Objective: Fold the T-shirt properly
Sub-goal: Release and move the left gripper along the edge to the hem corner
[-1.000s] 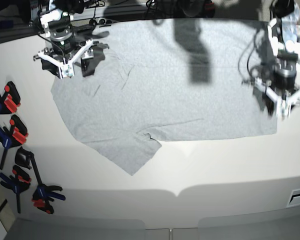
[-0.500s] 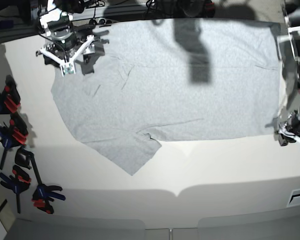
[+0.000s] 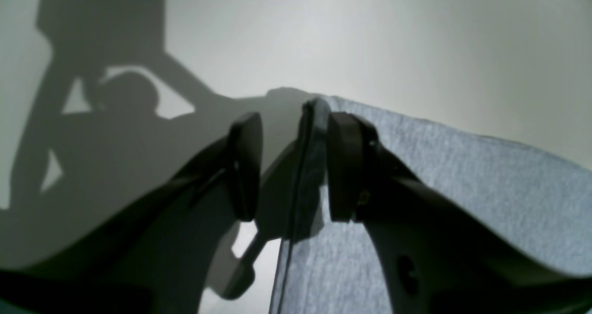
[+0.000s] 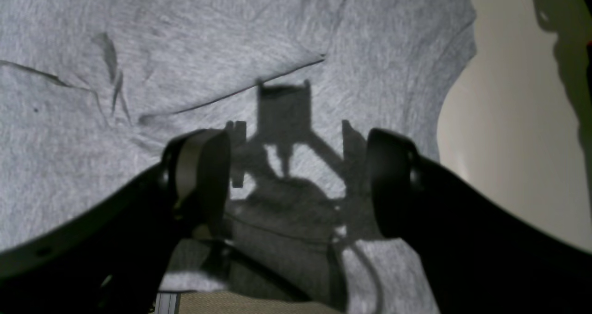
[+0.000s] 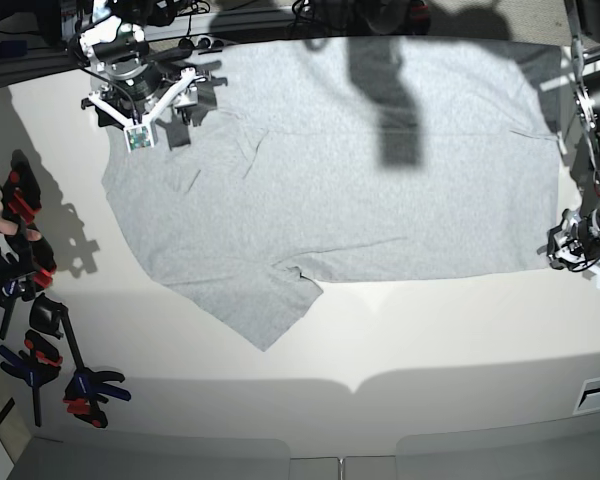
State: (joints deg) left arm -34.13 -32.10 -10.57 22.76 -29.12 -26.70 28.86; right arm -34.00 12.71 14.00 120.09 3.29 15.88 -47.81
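T-shirt [image 5: 340, 170]: soft, light, limp; flat on bench [image 5: 430, 340]. Grip hem corners. Left pincer [image 3: 286, 166] part-open astride corner; right pincer [image 4: 296, 180] wide, empty.

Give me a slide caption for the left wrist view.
Left end effector open astride the corner of the grey T-shirt on the table.

Bright overhead light, hard dark shadows, curved fisheye edges, wrist views soft and blurred close up
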